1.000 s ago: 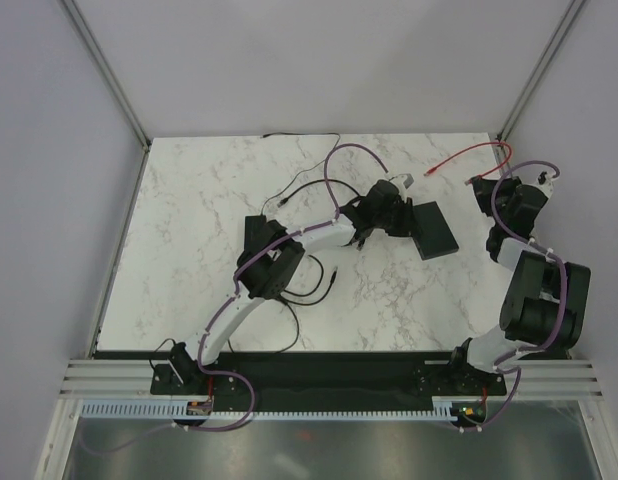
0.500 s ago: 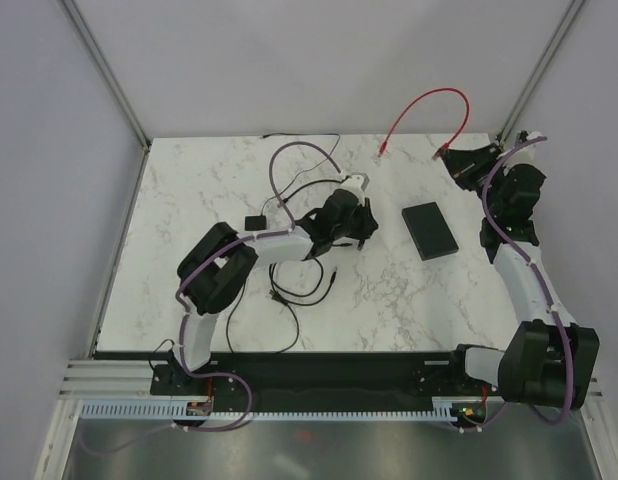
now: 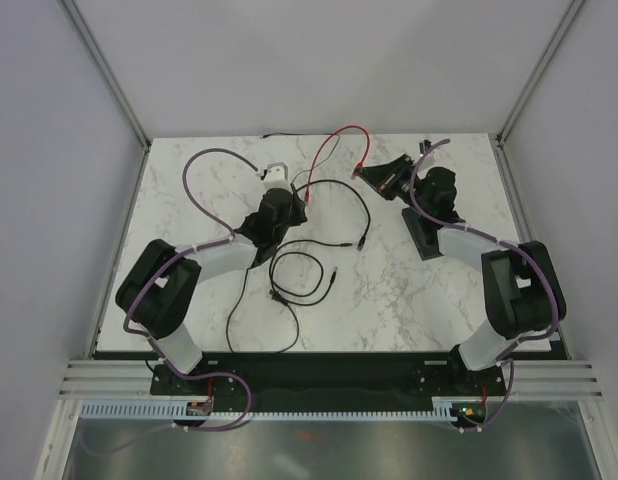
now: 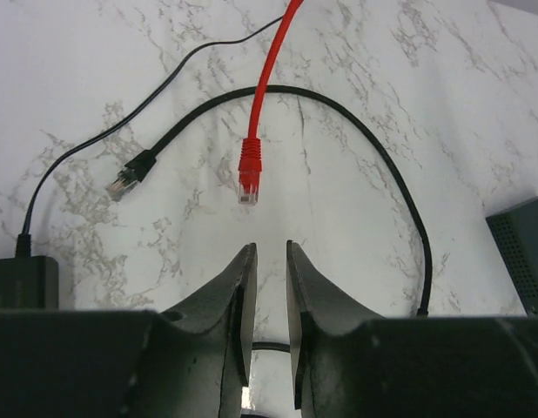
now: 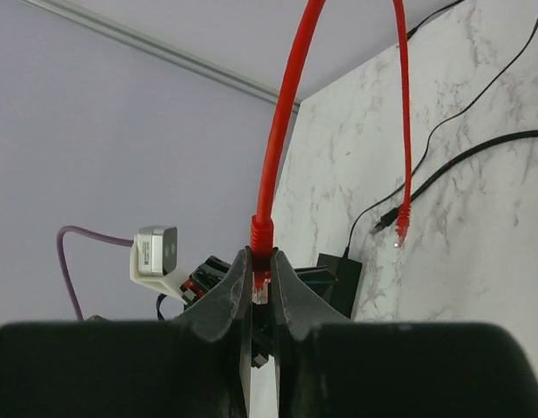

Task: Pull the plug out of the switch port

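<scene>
Holding the red plug [image 5: 262, 235] clear of the black switch [image 3: 421, 238].
Pinching it in the right hand [image 5: 262, 266] above the far bench [image 3: 189, 200], with the switch lying under that forearm, port not discernible; hovering the left hand [image 4: 270, 252], slightly spread and empty, near the red cable's other end [image 4: 249, 174]. Risks losing the plug from so thin a pinch, or snagging the red loop [image 3: 334, 135] on the black cables [image 4: 365, 148].

The switch box [image 3: 422, 243] lies right of centre on the table [image 3: 189, 290], partly under the right arm [image 3: 467, 238]; loose cables [image 3: 299, 275] sprawl left of it.
</scene>
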Available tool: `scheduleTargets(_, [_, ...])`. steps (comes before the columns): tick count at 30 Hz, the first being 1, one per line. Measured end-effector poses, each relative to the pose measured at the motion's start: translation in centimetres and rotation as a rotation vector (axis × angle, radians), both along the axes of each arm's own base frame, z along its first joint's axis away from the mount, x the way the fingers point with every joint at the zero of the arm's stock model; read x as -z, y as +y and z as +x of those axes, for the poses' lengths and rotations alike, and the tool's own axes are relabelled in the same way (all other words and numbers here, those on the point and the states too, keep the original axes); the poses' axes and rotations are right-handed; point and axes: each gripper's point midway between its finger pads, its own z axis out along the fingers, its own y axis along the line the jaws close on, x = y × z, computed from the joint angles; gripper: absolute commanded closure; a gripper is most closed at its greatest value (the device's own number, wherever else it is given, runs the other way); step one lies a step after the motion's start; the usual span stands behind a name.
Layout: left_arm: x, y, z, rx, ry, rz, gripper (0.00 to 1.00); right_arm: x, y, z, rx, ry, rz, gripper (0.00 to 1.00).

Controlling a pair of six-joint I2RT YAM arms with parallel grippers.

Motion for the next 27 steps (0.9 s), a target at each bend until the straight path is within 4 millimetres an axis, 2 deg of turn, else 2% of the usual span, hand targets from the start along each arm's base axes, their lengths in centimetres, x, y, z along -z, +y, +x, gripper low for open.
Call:
scheduleTargets(2, [0.1,1.0,-0.1,-0.034,-0.007,0.009,0.72,0.5,1.2,0.3,-0.021,-0.003,0.037,1.0])
scheduleTargets(7, [-0.1,2.6,0.4,-0.089,-0.018,0.018,0.7,3.8,3.4,0.3,-0.059,0.077,0.096,1.0])
scheduleTargets(12, [-0.1,3.1,0.6,-0.103,-0.018,0.019,0.7,6.0,3.4,0.2,-0.043,0.142,0.127,1.0])
scheduleTargets(18, [-0.2,3.0,0.7,-0.1,-0.02,0.016,0.69,10.3,3.5,-0.3,-0.005,0.252,0.129,1.0])
scheduleTargets(27, [-0.4,2.7,0.9,-0.095,-0.022,0.01,0.69,13.7,2.9,-0.2,0.051,0.339,0.081,1.0])
